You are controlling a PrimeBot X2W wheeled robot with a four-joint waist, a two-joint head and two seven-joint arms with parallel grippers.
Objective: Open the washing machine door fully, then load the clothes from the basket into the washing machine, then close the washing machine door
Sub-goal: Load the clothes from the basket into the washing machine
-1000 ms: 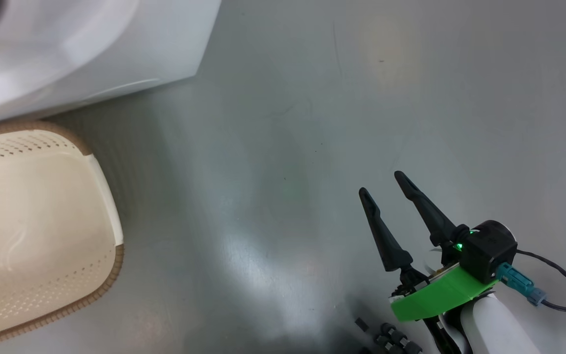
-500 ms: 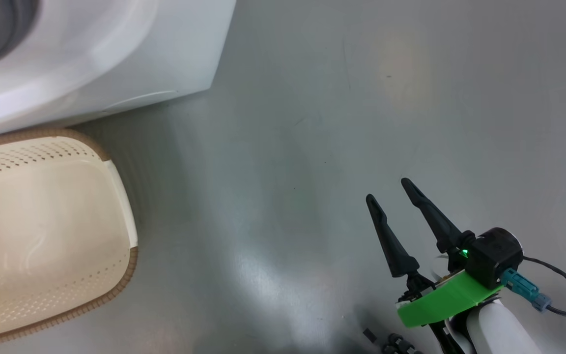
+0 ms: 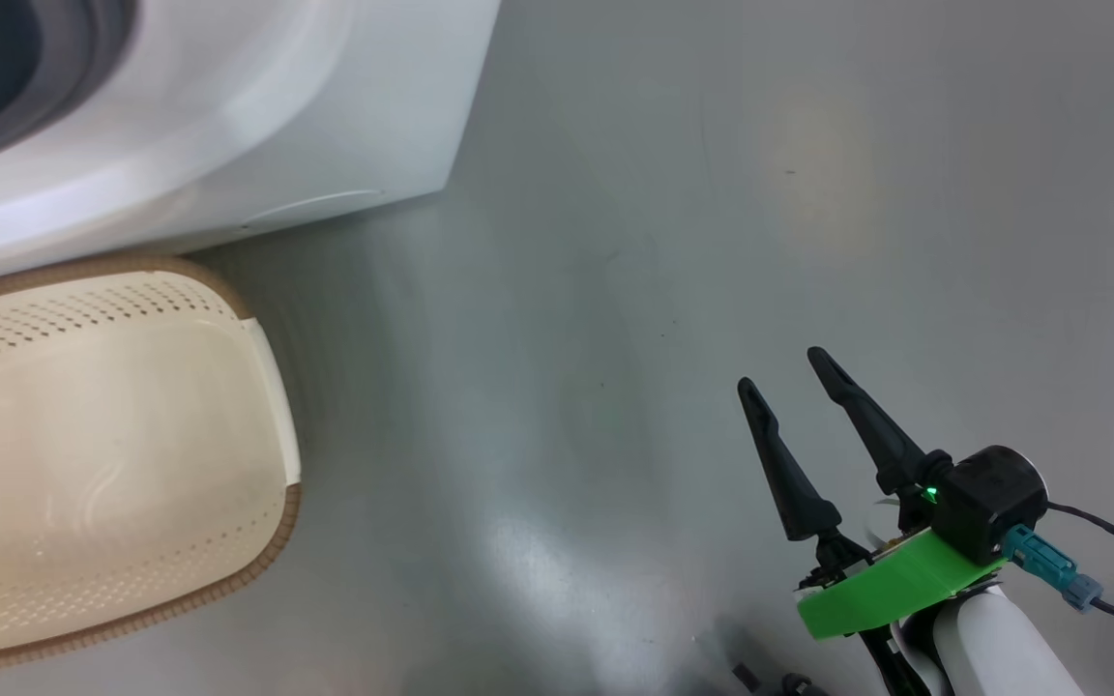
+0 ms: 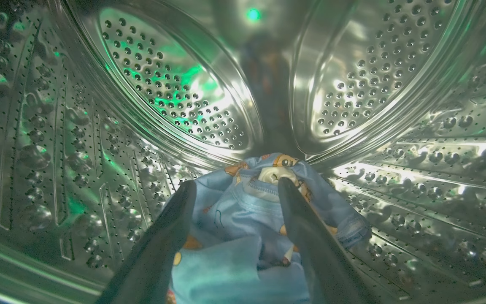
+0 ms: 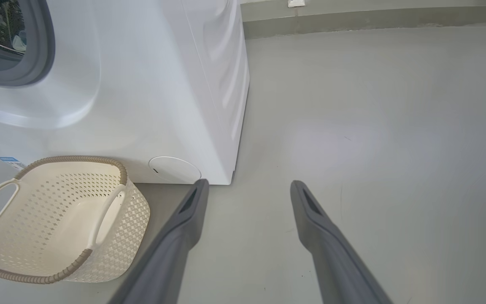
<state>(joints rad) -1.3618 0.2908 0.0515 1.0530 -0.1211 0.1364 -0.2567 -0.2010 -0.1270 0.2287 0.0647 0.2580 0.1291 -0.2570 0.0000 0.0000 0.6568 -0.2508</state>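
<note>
Head view, right claw (image 3: pixel 781 368) spread, floor (image 3: pixel 615 290) ahead

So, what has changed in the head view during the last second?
Only the camera turned: the white boxy washing machine and the empty cream perforated plastic basket slid rightward in the picture, not on the grey floor. The right gripper stayed open above the floor, holding nothing.

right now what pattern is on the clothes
The clothes are light blue with orange-brown bears; best in the left wrist view.
</note>
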